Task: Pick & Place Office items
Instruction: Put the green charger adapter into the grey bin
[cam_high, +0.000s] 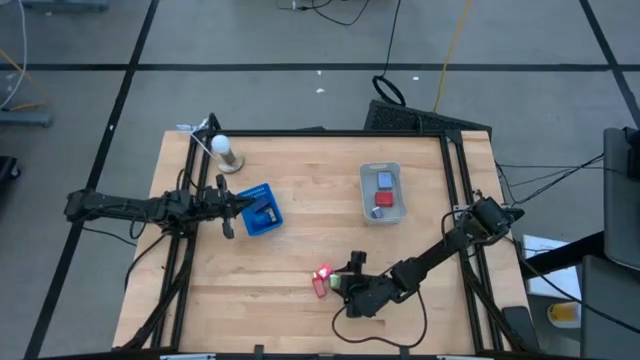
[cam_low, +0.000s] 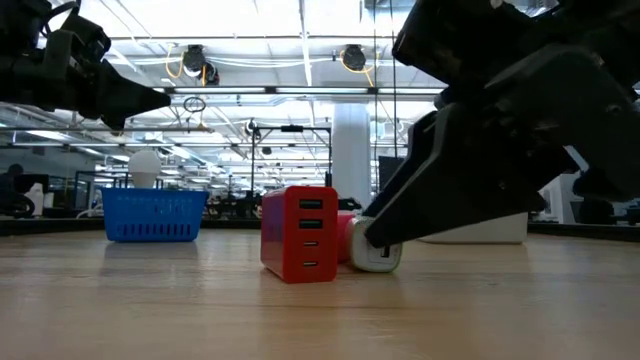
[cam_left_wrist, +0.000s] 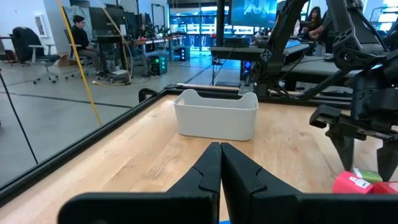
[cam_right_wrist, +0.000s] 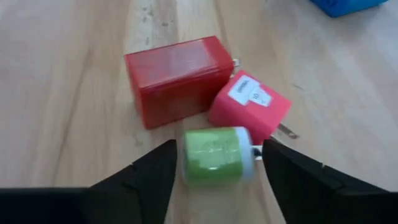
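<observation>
Right gripper (cam_right_wrist: 214, 163) low at the table's (cam_high: 300, 240) near edge, fingers apart astride a green charger (cam_right_wrist: 216, 155), beside two red chargers (cam_right_wrist: 177, 79). Left gripper (cam_left_wrist: 220, 163), fingers together, hovers over the blue tray (cam_high: 262, 210).

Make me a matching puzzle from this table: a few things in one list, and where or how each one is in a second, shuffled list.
Things:
1. green charger
2. blue tray
3. left hand
4. clear bin

States:
A. fingers shut, holding nothing
B. holds a red item and two blue ones
C. between the right hand's fingers
D. under the left hand

Pairs: 1-C, 2-D, 3-A, 4-B
</observation>
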